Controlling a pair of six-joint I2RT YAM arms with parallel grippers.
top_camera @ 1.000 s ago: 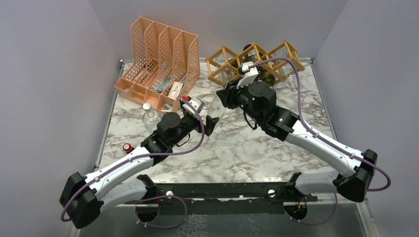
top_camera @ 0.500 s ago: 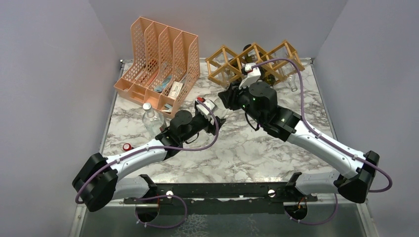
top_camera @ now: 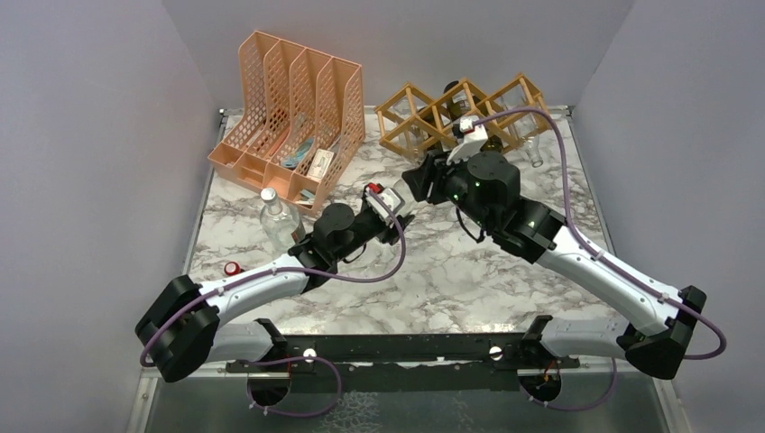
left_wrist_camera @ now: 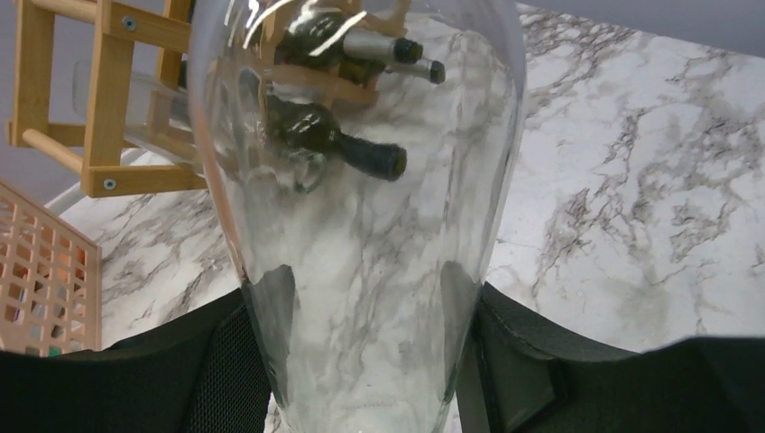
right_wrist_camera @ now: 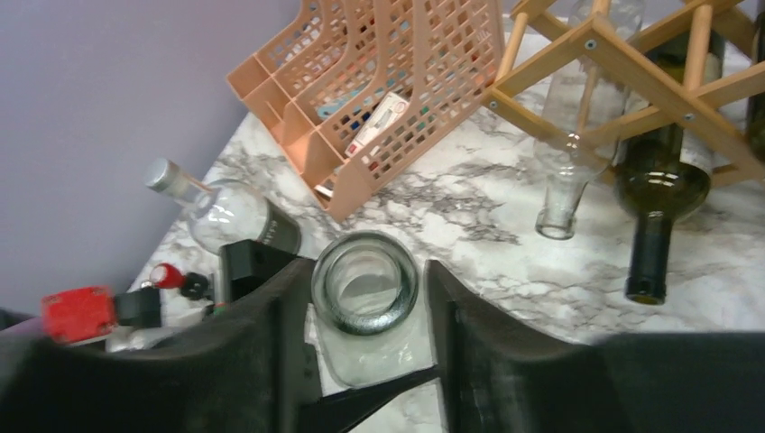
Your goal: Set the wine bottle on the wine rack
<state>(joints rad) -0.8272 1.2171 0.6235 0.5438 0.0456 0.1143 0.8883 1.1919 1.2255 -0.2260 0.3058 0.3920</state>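
Toward the table's [top_camera: 451,271] far edge, left claw [left_wrist_camera: 365,347] clamped the wine bottle [left_wrist_camera: 361,180] while right claw was opening to let it go, just short of the wine rack [left_wrist_camera: 108,99]; right should release only after left holds firm.

Lit brightly and evenly from overhead, with no hard shadows on the marble table [top_camera: 433,271], only faint soft shade beneath the arms. Caught white streaks of glare high on the clear wine bottle [left_wrist_camera: 361,225] in the left wrist view, and warped the background seen through its glass. Rendered the near dark fingers [right_wrist_camera: 262,361] soft and blurred in the right wrist view, the far wine rack [right_wrist_camera: 631,74] sharper.
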